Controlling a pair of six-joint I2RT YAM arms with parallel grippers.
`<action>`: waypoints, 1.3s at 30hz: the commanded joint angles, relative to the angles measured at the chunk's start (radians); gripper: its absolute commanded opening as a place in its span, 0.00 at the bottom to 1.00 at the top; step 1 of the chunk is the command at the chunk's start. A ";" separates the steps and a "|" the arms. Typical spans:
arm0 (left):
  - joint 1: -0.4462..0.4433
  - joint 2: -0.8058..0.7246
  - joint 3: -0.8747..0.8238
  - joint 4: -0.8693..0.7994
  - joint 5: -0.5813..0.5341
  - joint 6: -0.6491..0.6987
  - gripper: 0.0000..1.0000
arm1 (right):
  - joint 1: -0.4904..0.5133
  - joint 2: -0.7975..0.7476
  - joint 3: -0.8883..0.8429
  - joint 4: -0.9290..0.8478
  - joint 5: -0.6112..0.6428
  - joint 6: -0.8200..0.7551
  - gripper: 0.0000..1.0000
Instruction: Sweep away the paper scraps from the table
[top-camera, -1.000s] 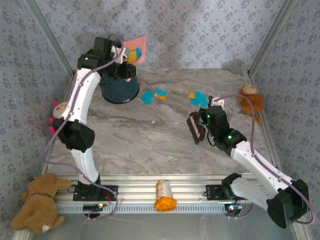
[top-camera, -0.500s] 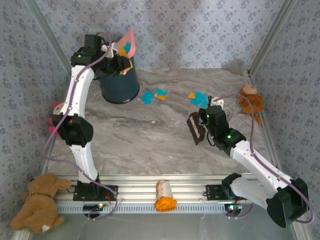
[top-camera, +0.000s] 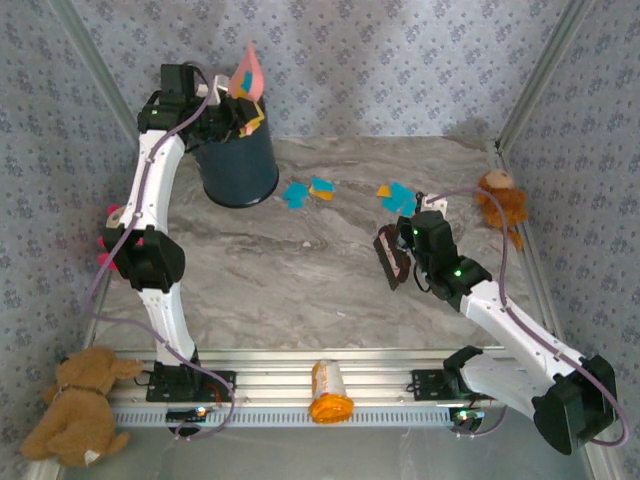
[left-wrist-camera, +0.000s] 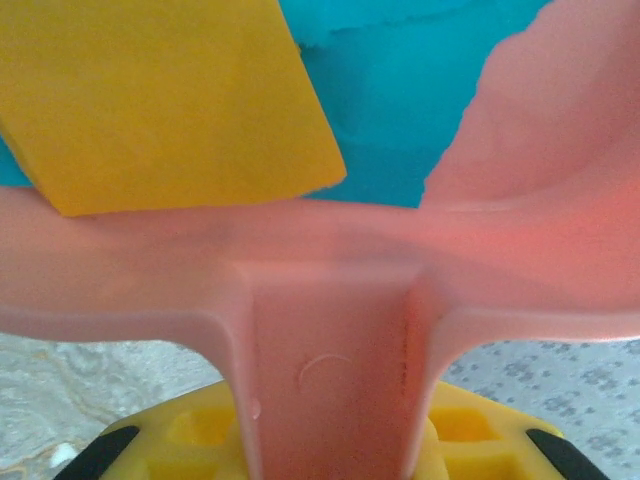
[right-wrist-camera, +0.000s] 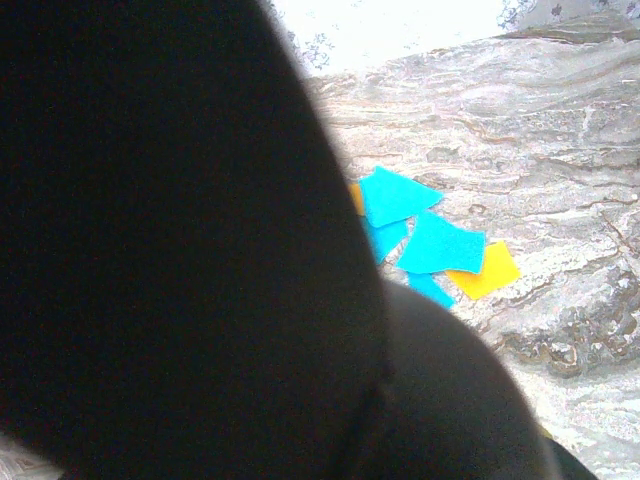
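My left pincer (top-camera: 222, 112) is clamping the pink dustpan (top-camera: 246, 72) by its handle, holding it tilted above the one dark bin (top-camera: 240, 170). Its wrist view is showing one yellow scrap (left-wrist-camera: 160, 100) on turquoise in the pan. My right pincer (top-camera: 410, 245) is gripping the dark brush (top-camera: 391, 257). Beyond it, two heaps of paper scraps (top-camera: 308, 190) are lying on the surface (top-camera: 300, 280).
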 joint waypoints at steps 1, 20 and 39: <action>0.010 0.017 0.000 0.101 0.053 -0.095 0.00 | -0.006 -0.001 0.016 0.030 -0.008 0.000 0.00; 0.027 0.048 -0.089 0.412 0.106 -0.441 0.00 | -0.008 -0.005 0.012 0.028 -0.009 -0.001 0.00; 0.035 -0.035 -0.388 0.931 0.119 -0.811 0.00 | -0.009 0.001 0.004 0.035 -0.011 0.004 0.00</action>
